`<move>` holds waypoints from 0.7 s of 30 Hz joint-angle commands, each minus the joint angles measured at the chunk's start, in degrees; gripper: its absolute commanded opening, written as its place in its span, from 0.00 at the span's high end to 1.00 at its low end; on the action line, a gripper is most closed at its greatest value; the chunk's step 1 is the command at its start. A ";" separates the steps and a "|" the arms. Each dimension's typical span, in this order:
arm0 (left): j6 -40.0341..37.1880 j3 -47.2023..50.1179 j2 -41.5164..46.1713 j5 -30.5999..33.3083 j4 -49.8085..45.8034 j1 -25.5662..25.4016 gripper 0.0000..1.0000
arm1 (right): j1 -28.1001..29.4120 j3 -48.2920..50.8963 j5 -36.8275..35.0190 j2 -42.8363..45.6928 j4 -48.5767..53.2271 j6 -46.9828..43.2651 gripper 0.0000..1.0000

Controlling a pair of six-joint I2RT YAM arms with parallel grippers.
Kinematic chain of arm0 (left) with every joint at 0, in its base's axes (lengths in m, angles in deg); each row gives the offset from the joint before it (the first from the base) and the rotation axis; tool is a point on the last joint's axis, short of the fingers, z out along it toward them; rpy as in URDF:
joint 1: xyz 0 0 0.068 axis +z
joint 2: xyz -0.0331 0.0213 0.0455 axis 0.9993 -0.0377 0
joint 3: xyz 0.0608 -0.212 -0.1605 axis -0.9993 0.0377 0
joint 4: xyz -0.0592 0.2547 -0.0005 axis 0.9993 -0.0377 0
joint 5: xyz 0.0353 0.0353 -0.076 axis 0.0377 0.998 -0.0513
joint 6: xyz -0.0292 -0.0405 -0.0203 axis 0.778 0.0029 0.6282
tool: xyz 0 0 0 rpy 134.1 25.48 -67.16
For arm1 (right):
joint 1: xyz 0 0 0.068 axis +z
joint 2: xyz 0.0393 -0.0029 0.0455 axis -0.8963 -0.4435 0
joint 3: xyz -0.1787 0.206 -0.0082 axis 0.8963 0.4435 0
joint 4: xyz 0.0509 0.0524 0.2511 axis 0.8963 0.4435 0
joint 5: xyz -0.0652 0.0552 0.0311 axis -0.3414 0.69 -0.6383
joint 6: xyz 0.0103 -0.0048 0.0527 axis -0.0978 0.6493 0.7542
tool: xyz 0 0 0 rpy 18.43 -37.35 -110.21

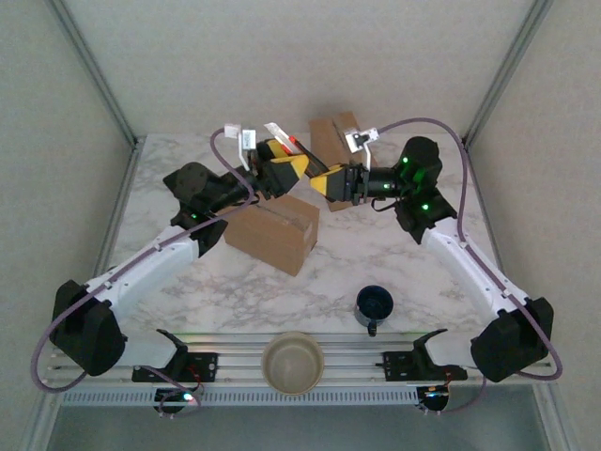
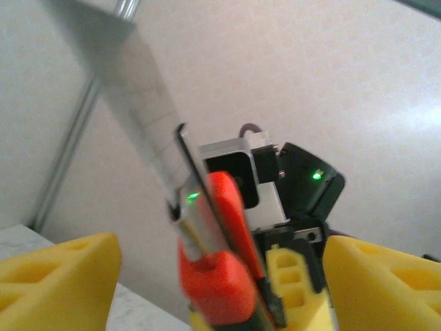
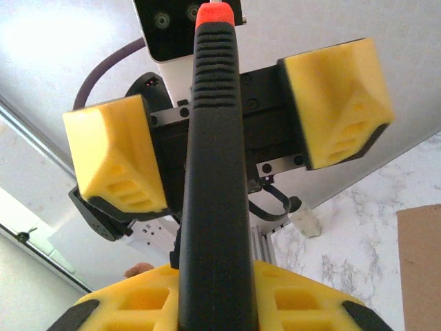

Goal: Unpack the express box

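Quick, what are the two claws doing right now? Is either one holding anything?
Left gripper: open, with a finger on each side of the knife, not gripping it.
Right gripper: closed, holding the knife by its black handle.

The orange-and-black plastic utility knife (image 2: 217, 276) is blurred in the left wrist view, its handle cut off at 6 o'clock. The right wrist view crops a brown cardboard panel (image 3: 422, 269) at 4 o'clock. From above, the rear brown cardboard box (image 1: 329, 141) is partly hidden.
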 commanded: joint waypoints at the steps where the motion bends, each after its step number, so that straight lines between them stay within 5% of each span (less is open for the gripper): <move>1: 2.44 -1.94 0.20 -1.88 5.36 0.22 0.48 | 0.52 0.19 0.08 -0.86 -4.96 1.44 1.00; 15: 4.28 -3.16 -1.29 -2.75 7.18 0.22 0.98 | 1.16 0.71 0.05 -2.87 -7.39 3.62 1.00; 21: 5.30 -3.17 -1.74 -2.52 8.00 0.22 1.00 | 1.21 0.81 0.02 -2.79 -6.22 3.19 1.00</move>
